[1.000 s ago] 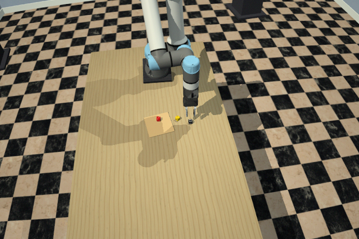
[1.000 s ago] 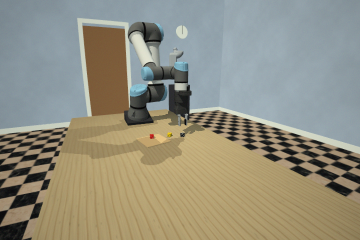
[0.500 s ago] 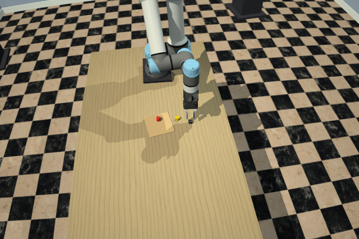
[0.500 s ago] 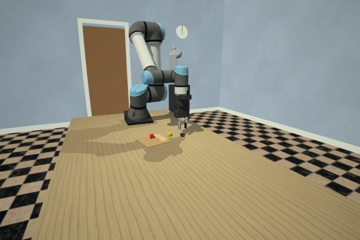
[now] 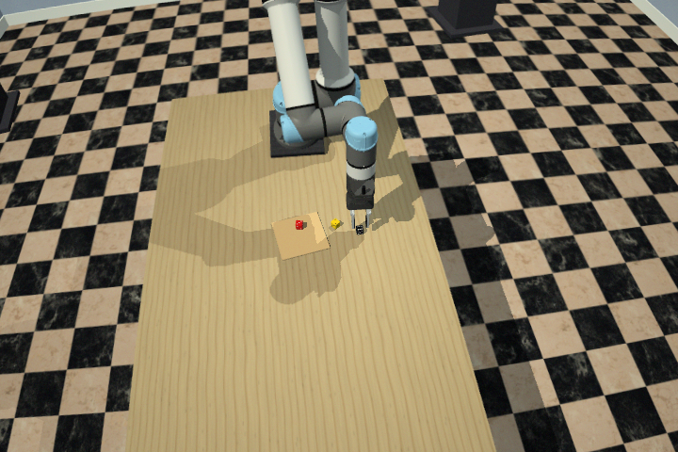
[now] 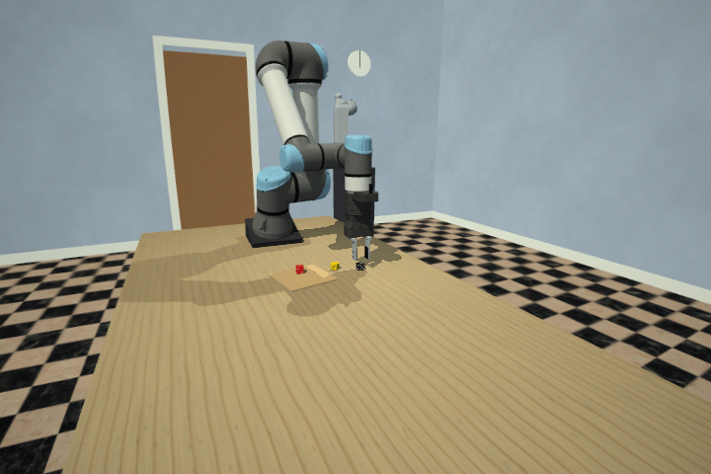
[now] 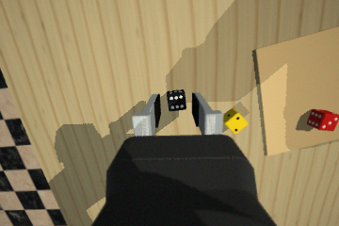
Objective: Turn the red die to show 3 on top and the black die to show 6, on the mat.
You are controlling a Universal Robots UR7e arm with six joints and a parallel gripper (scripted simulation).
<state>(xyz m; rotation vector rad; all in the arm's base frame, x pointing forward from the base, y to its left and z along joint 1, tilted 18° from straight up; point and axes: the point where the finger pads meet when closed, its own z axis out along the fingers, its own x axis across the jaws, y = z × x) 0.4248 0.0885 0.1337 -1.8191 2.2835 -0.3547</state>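
Observation:
The black die (image 7: 176, 100) lies on the bare table, off the mat; it also shows in the top view (image 5: 359, 229) and the exterior view (image 6: 359, 266). In the wrist view its visible face shows several white pips. My gripper (image 7: 176, 104) is open and points straight down, just above the black die, with a finger to each side of it and a gap on both sides. The yellow die (image 7: 235, 121) lies on the table between the black die and the mat, close to one finger. The red die (image 7: 323, 120) sits on the tan mat (image 5: 300, 234) near its far edge.
The arm's base (image 5: 296, 139) stands on the table behind the dice. The table's right edge (image 5: 430, 234) is a short way past the black die, with checkered floor beyond.

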